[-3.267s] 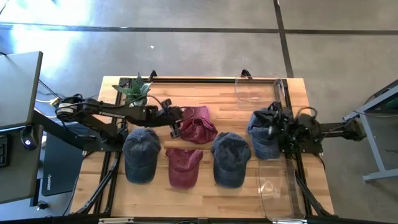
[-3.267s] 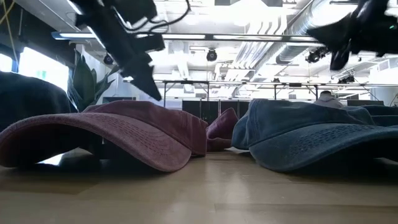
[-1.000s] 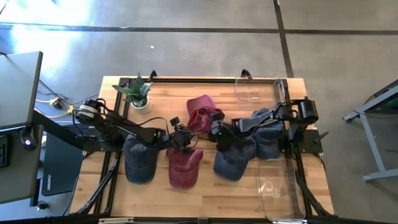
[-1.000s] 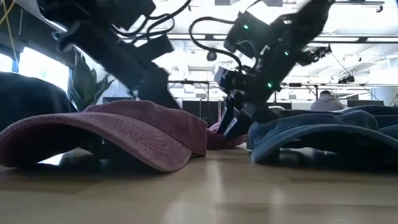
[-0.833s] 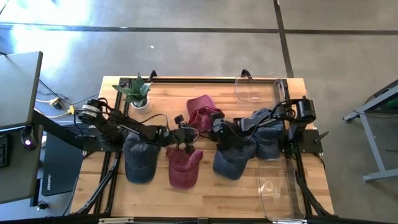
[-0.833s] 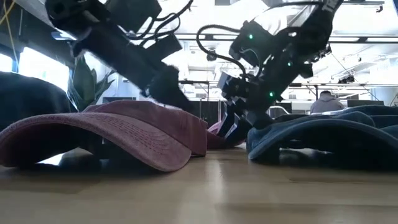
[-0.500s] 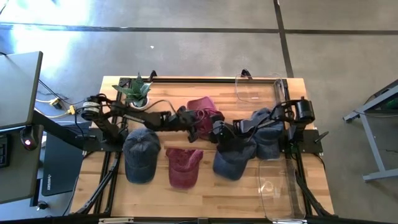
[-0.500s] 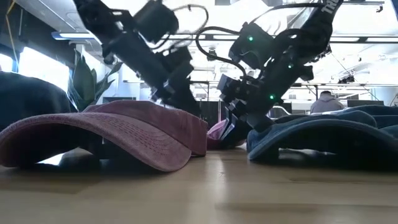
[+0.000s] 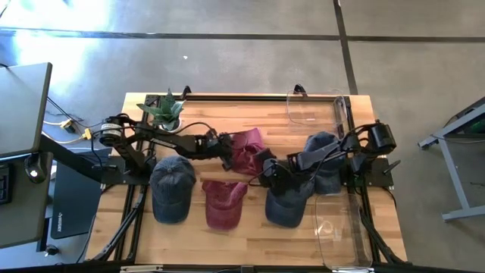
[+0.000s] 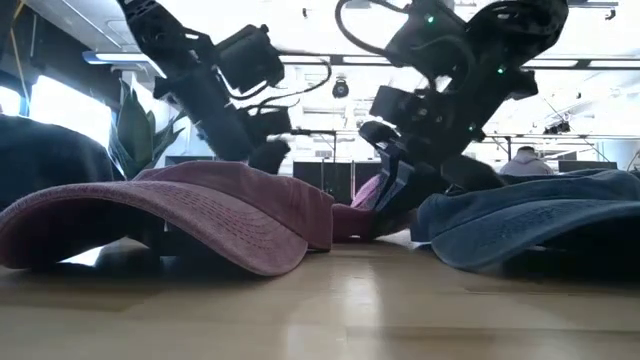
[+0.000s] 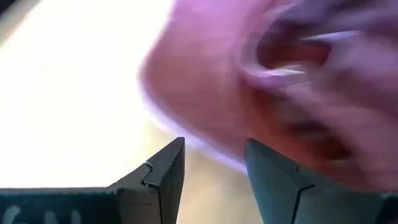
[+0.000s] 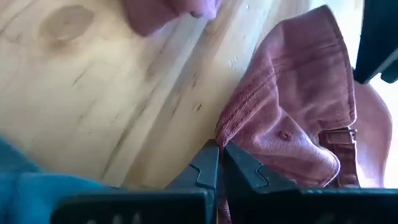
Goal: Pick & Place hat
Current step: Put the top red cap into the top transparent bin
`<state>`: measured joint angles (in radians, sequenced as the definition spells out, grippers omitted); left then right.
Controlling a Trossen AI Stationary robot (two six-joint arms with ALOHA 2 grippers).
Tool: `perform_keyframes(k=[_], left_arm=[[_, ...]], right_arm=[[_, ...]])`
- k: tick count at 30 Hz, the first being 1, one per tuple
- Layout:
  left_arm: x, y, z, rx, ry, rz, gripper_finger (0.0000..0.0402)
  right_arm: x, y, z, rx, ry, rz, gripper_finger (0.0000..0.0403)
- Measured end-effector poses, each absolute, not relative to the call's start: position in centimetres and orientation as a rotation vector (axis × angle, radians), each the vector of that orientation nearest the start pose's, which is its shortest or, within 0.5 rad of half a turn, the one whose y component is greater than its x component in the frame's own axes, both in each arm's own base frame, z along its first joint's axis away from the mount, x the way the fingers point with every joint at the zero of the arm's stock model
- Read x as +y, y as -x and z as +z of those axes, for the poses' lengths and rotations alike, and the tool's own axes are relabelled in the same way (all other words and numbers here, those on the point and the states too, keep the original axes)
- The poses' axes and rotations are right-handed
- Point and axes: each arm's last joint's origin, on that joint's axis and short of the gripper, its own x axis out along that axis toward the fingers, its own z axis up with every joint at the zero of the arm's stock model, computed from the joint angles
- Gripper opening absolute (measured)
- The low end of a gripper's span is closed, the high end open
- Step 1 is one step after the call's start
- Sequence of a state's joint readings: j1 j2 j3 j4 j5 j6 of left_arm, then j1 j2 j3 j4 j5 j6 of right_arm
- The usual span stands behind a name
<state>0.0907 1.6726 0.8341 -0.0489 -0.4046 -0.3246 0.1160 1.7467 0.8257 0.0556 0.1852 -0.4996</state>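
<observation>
A red hat (image 9: 246,145) lies crumpled on the wooden table (image 9: 250,236), behind the middle of a row of hats. My right gripper (image 9: 265,168) reaches in from the table's right and is shut at this hat's near right edge; the right wrist view (image 12: 219,152) shows it. My left gripper (image 9: 229,159) comes from the left, open and empty, at the hat's left side. In its wrist view (image 11: 214,158) the blurred hat (image 11: 280,81) fills the space ahead. A second red hat (image 9: 223,202) lies on its brim in the near row. My right gripper pinches the far red hat's stitched cloth edge (image 12: 231,124) between its two shut fingers, at their tips. The fingers come low and slanting from the table's right and near side. The rest of the hat lies slack on the table.
Blue hats lie at the near left (image 9: 172,189), near right (image 9: 288,199) and right (image 9: 326,163). A potted plant (image 9: 165,112) stands at the far left. Clear plastic bins sit at the far right (image 9: 314,108) and near right (image 9: 339,227).
My left gripper has moved from over the near red hat toward the far edge, up to the far red hat's left side. My right gripper has drawn back a little toward the table's near right. The blue hat under its arm has slid that way.
</observation>
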Motion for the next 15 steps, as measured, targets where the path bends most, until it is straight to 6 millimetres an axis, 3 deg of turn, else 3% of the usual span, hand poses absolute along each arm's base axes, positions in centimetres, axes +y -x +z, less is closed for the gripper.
perform_keyframes(k=[2,4,6,11,15], left_arm=[[3.8,-31.0,15.4,0.791,0.142,0.654,0.0160],[3.0,-30.8,17.1,0.723,0.139,0.630,0.0160],[1.9,-31.3,18.7,0.646,0.122,0.566,0.0160],[-0.9,-31.9,20.2,0.636,0.030,0.290,0.0160],[-1.1,-32.9,18.7,0.644,0.067,0.210,0.0154]], right_arm=[[3.3,-32.3,13.2,0.857,0.602,0.151,0.0006],[3.3,-32.3,13.2,0.856,0.603,0.151,0.0011],[3.1,-32.3,13.2,0.860,0.607,0.134,0.0013],[2.8,-32.3,13.2,0.875,0.662,0.073,0.0005],[3.5,-32.4,13.4,0.854,0.707,0.082,0.0009]])
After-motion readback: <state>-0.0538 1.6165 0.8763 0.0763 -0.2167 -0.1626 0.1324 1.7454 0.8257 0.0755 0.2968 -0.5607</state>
